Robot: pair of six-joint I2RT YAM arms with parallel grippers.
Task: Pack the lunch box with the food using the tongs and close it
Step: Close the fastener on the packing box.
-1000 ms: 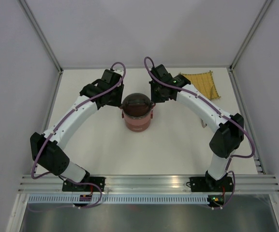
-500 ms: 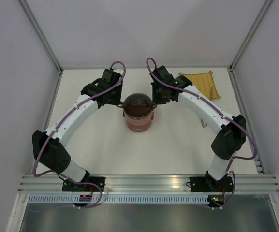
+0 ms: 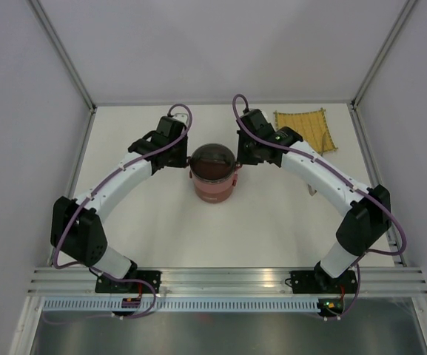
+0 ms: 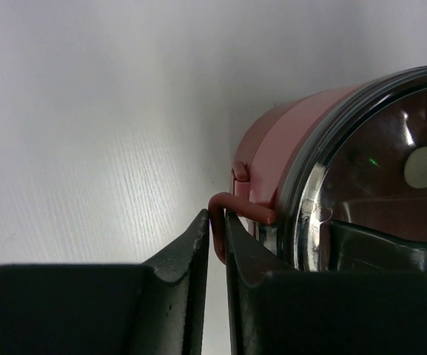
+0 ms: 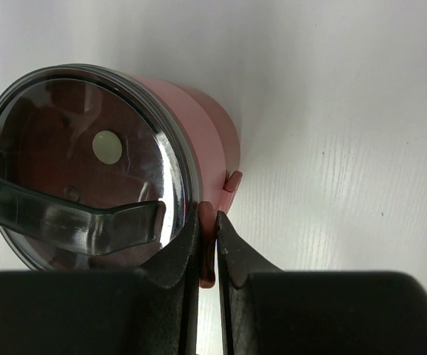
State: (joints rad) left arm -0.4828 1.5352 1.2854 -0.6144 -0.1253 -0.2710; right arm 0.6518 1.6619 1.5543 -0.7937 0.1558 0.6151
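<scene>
Now, left gripper (image 4: 217, 222): fingers nearly together, pinching the thin red wire of the left clip (image 4: 235, 208) at the box's side, lower centre of the left wrist view. Right gripper (image 5: 207, 222): same narrow stance, nipping the right clip (image 5: 207, 259) at lower centre of its view. Each clip hangs off the pink wall of the lunch box (image 3: 213, 186), which stands upright at mid-frame in the top view, between the two wrists, on the table (image 3: 272, 222). Lid (image 5: 87, 148) is on, with a pale knob at its centre and a dark handle (image 5: 65, 214) across it. Mat (image 3: 306, 129) lies upper right, well apart. Food and tongs not made out.

Step in hand, as I judge it: latching the closed box.
- Move both clips together, so the box is not tipped or dragged sideways.
- Keep the pinch on the wire only, clear of the lid rim.
- The wire is thin and could slip out; go slowly.

Versus one second ago, top view:
- Left fingers have come in from a wider stance.
- Right elbow has swung toward the lower right.
- Right wrist sits slightly further right.
- Box has barely shifted.
</scene>
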